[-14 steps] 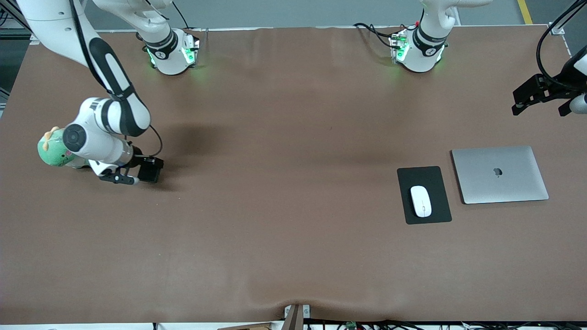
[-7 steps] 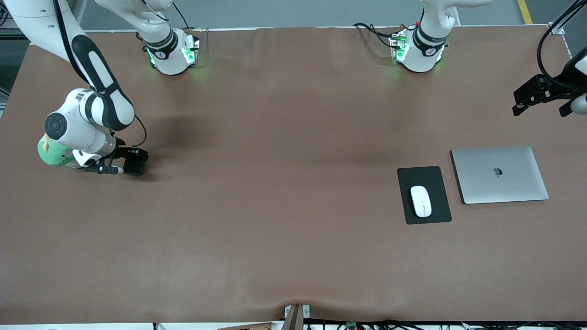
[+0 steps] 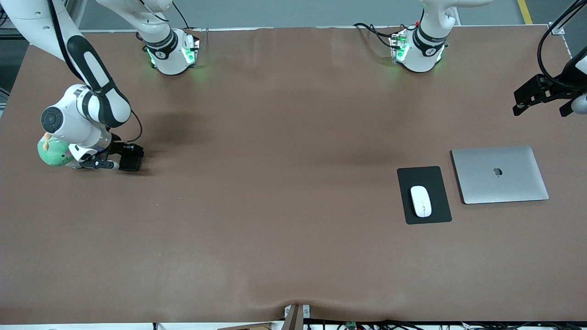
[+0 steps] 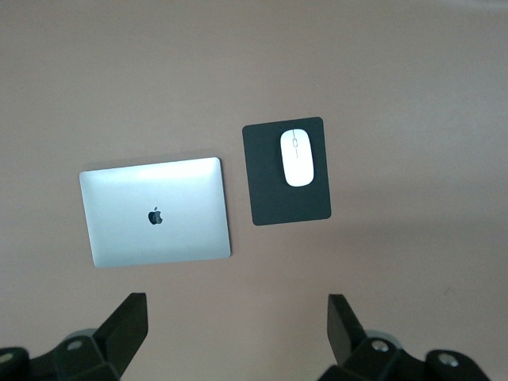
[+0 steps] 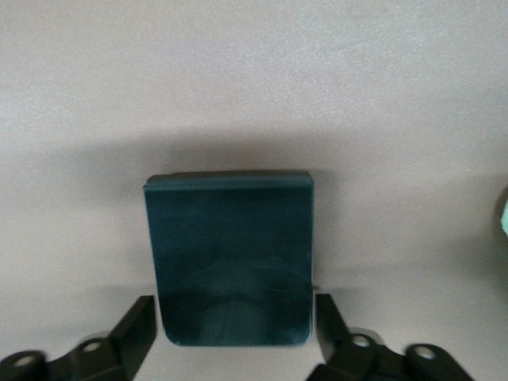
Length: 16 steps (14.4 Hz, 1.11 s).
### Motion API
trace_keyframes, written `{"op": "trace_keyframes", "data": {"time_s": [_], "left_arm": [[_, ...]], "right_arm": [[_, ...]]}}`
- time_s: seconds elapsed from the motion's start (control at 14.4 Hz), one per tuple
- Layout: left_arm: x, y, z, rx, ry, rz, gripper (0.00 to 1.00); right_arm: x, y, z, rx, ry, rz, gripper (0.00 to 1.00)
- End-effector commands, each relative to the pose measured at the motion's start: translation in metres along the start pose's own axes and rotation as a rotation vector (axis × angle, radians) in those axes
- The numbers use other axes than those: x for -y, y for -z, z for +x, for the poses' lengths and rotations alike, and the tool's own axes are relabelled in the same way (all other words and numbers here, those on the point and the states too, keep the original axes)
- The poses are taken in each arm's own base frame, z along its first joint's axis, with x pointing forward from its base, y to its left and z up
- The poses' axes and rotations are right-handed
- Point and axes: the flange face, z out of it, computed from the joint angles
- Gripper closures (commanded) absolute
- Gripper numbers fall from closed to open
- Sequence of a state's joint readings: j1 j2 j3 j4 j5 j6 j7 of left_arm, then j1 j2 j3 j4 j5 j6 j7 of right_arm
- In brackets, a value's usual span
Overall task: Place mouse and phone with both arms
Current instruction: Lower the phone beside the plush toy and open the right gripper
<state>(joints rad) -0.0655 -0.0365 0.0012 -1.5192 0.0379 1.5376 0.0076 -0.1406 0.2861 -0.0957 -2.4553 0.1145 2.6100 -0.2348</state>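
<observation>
Right fingers (image 5: 135,333) flank phone (image 5: 230,254), seemingly loose, beside toy (image 3: 52,153); left fingers (image 4: 127,317) wide near laptop (image 3: 500,174).

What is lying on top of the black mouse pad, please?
Only the mouse lies on the mouse pad, toward the edge nearer the front camera; the laptop sits apart beside it. What is under the mouse is covered.
</observation>
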Motion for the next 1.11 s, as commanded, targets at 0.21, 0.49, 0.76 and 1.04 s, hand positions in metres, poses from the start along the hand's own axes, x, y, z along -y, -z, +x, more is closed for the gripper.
{"op": "trace_keyframes", "data": {"time_s": [0.21,0.49,0.76,1.04], "left_arm": [[-0.004,0.003,0.003,0.002,-0.004,-0.018,0.0],[-0.004,0.001,0.005,-0.001,-0.004,-0.018,0.0],[-0.004,-0.005,0.008,0.006,-0.001,-0.021,0.0],[0.001,-0.004,0.008,0.004,0.008,-0.021,0.0]], "right_arm": [[0.003,0.016,0.007,-0.012,0.015,0.005,0.0],[0.019,0.045,0.042,-0.074,0.05,-0.003,0.0],[0.04,0.082,0.086,-0.146,0.098,-0.004,0.0],[0.059,0.16,0.132,-0.147,0.141,0.014,0.0]]}}
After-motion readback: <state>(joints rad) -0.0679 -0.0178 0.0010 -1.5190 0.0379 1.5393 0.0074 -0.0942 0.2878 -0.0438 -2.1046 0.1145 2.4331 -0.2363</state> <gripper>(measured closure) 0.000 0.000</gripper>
